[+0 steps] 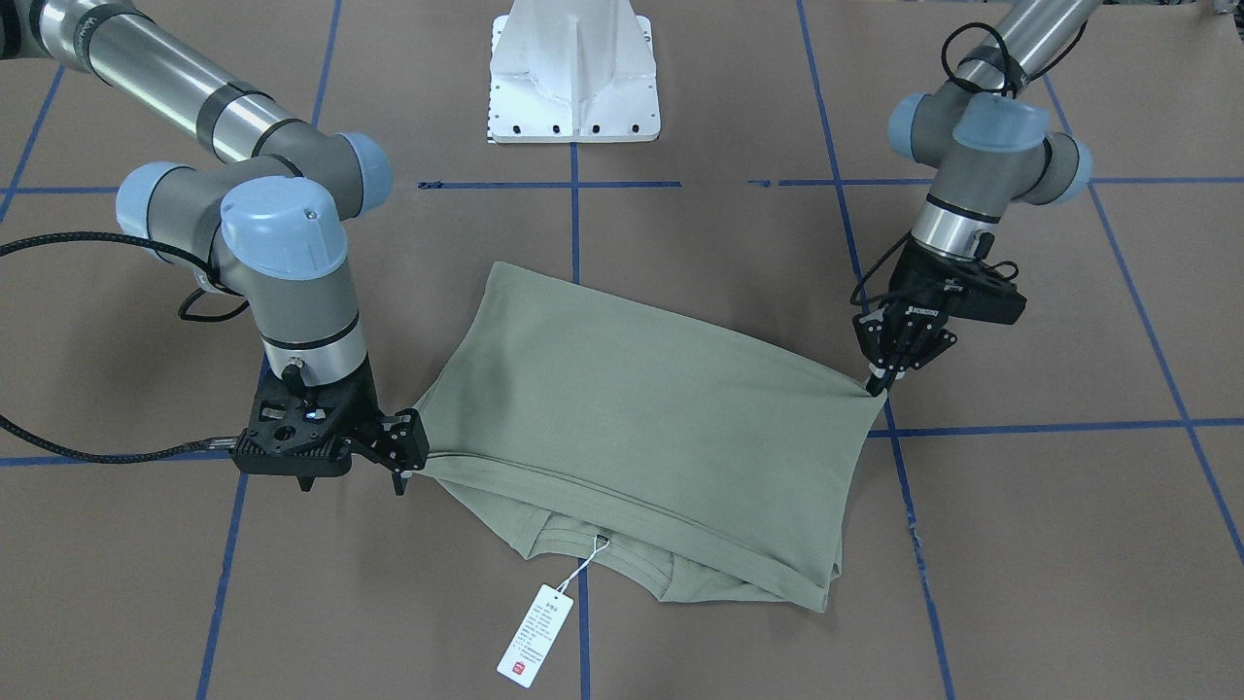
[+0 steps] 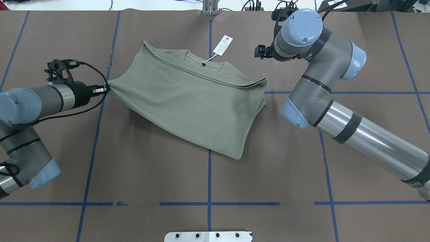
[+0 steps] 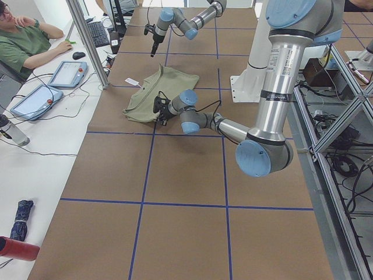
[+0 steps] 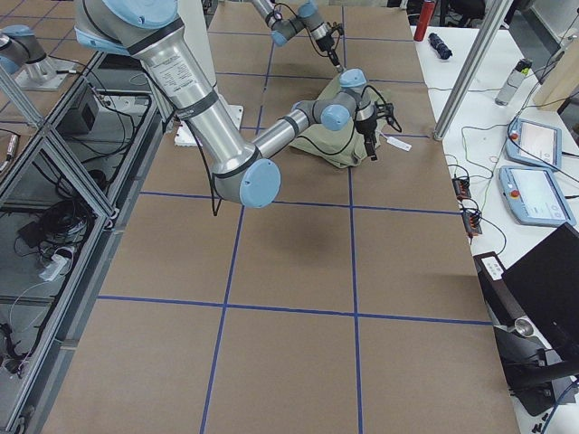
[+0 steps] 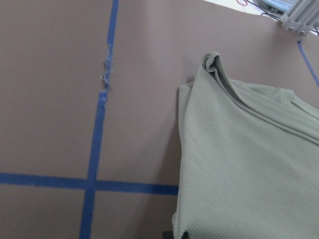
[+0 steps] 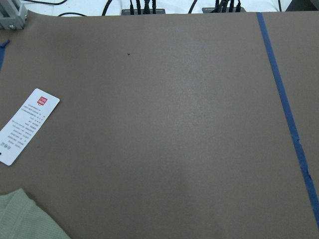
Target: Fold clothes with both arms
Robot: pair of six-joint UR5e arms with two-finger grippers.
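Observation:
The sage-green shirt lies folded over in the middle of the table, its collar and white hang tag on the side away from the robot. My left gripper is shut on the shirt's side corner, and that cloth runs down to the bottom edge of the left wrist view. My right gripper hangs above the opposite corner, open and holding nothing. In the right wrist view only a scrap of shirt and the tag show.
The white pedestal base stands at the robot's side of the table. Blue tape lines cross the brown surface. Beyond the far edge is a desk with tablets, where a person sits.

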